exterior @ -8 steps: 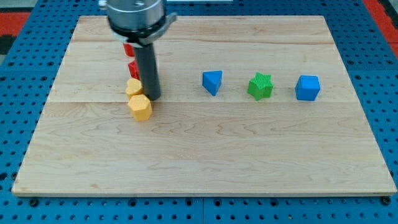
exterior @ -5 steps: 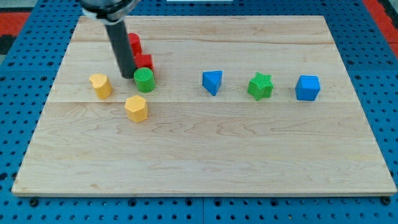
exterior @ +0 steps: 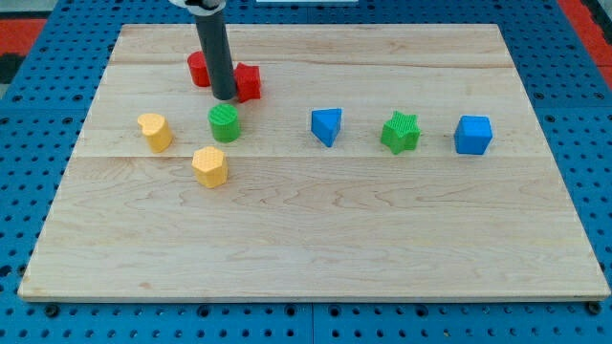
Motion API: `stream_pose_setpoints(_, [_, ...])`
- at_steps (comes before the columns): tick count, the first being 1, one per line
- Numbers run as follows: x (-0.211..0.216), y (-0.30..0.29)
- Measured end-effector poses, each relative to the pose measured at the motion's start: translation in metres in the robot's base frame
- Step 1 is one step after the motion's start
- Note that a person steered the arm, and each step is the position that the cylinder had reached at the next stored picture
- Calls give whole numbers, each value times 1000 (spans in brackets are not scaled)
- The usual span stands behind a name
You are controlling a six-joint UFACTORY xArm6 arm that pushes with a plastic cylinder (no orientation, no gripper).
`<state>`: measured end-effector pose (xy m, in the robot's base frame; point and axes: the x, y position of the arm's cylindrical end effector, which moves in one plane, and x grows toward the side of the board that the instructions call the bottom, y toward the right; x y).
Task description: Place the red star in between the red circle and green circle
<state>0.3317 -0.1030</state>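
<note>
The red star [exterior: 248, 82] lies near the view's top left of the tabletop [exterior: 316, 239], just to the view's right of the dark rod, and my tip [exterior: 225, 97] stands touching or almost touching its left edge. On the rod's other side, partly hidden behind it, sits the red circle [exterior: 198, 69]; the green circle [exterior: 225, 123] is just below my tip, apart from both red blocks. There is no claw on this arm, so nothing is spread or pinched; only the rod end works. I judge the step in hand to be steering the star into the gap between the two circles: it sits level with the red circle rather than between the pair, so the next move calls for coming round to its upper right side and nudging it down-left without knocking the green circle. No brand, label or writing can be read anywhere.
</note>
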Motion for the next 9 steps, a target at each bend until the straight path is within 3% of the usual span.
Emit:
stream_pose_setpoints(3, [2,65])
stream_pose_setpoints(6, [-3,70])
stream_pose_setpoints(7, [-10,100])
stream_pose_setpoints(9, [-59,86])
